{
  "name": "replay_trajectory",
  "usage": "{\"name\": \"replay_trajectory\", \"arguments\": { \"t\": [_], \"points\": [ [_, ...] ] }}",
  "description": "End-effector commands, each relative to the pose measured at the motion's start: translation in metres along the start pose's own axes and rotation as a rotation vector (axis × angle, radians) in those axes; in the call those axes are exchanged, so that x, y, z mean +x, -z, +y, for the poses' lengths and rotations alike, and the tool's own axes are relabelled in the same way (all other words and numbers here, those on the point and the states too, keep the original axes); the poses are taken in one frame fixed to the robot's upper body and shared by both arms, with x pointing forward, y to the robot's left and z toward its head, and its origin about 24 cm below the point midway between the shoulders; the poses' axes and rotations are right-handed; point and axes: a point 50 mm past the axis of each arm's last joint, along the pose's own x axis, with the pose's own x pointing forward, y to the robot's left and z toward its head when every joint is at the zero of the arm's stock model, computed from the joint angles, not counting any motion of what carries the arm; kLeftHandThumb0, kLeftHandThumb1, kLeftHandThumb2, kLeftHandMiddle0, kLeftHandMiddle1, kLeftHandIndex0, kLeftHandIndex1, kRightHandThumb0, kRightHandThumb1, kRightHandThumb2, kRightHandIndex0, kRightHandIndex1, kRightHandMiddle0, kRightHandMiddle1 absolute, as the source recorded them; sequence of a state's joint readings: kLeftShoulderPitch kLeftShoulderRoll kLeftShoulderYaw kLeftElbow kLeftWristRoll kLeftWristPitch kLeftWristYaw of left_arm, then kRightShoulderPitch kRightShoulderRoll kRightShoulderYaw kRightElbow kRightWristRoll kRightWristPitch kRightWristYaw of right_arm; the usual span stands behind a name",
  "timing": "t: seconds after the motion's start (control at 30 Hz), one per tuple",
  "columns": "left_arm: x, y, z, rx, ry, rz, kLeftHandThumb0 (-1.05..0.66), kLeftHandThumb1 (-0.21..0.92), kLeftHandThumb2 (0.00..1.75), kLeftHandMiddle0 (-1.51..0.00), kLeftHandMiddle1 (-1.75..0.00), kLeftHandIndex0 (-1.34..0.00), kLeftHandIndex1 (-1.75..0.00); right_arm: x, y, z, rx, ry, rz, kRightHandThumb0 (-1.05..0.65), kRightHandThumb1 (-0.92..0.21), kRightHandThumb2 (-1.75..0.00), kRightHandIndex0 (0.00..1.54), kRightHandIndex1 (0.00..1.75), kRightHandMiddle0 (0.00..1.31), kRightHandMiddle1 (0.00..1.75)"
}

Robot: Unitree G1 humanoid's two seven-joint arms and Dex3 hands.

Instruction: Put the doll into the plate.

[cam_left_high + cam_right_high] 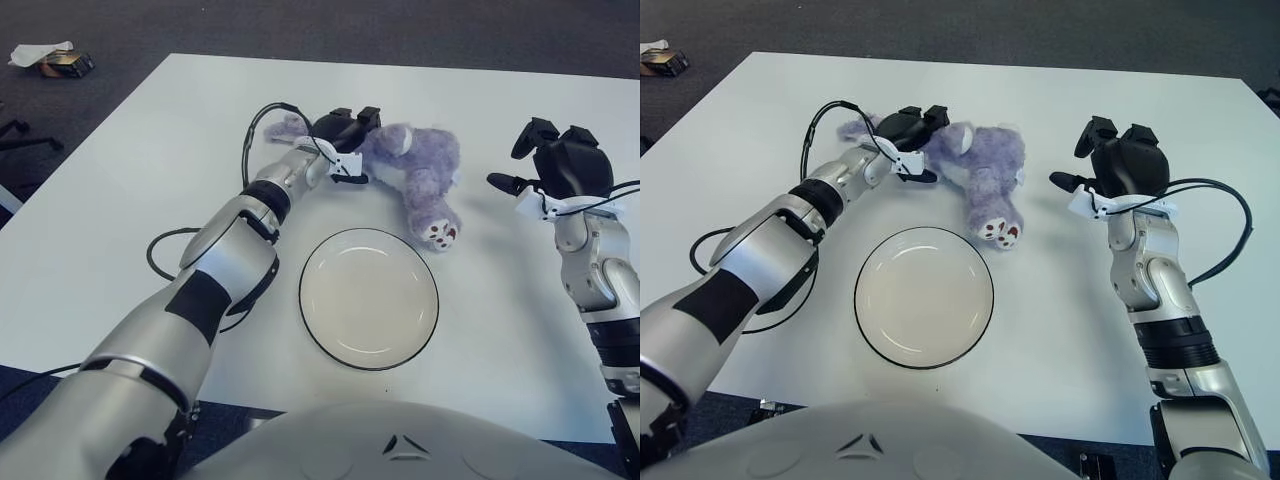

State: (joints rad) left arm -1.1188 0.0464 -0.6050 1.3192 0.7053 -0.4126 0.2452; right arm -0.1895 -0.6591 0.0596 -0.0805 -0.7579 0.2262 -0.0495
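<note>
A purple plush doll (425, 165) lies on its side on the white table (130, 170), just behind the plate, with its feet pointing toward the plate's far right rim. The white plate (369, 298) has a black rim and holds nothing. My left hand (346, 136) reaches across to the doll's head end, and its dark fingers curl onto the plush. My right hand (1116, 160) shows to the right of the doll, apart from it, with its fingers spread and nothing in them.
A black cable (160, 250) loops on the table beside my left forearm, and another loop rises near the wrist. Some small litter (50, 58) lies on the dark floor past the table's far left corner.
</note>
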Motion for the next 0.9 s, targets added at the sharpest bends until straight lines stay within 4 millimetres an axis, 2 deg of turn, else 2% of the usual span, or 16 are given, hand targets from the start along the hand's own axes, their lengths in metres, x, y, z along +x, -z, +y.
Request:
{"name": "replay_trajectory", "arguments": {
  "t": [0.0,0.13,0.4,0.57,0.87],
  "points": [
    [-0.012,0.01,-0.029,0.0,0.12,0.047,0.09,0.15,1.34,-0.89,-1.75,-0.7,-1.75,-0.002,0.003,-0.004,0.004,0.004,0.015,-0.35,-0.92,-0.51,0.22,1.59,0.2,1.75],
    [-0.014,0.013,-0.03,0.01,0.127,0.052,0.13,0.18,1.38,-0.95,-1.75,-0.76,-1.75,-0.003,0.005,-0.003,-0.002,-0.006,0.015,-0.35,-0.92,-0.51,0.22,1.58,0.2,1.75],
    [-0.019,0.022,-0.031,0.017,0.137,0.068,0.11,0.21,1.39,-1.05,-1.75,-0.88,-1.75,-0.003,0.008,-0.001,0.012,-0.022,0.019,-0.35,-0.92,-0.51,0.23,1.58,0.2,1.75],
    [-0.022,0.028,-0.031,0.028,0.153,0.086,0.1,0.19,1.43,-1.1,-1.75,-0.96,-1.75,-0.004,0.01,0.001,0.018,-0.029,0.021,-0.35,-0.92,-0.51,0.24,1.59,0.2,1.75],
    [-0.028,0.044,-0.024,0.095,0.181,0.123,0.12,0.15,1.5,-1.16,-1.75,-1.02,-1.75,-0.005,0.011,0.004,0.034,-0.042,0.024,-0.35,-0.92,-0.51,0.24,1.6,0.2,1.75]
  ]
}}
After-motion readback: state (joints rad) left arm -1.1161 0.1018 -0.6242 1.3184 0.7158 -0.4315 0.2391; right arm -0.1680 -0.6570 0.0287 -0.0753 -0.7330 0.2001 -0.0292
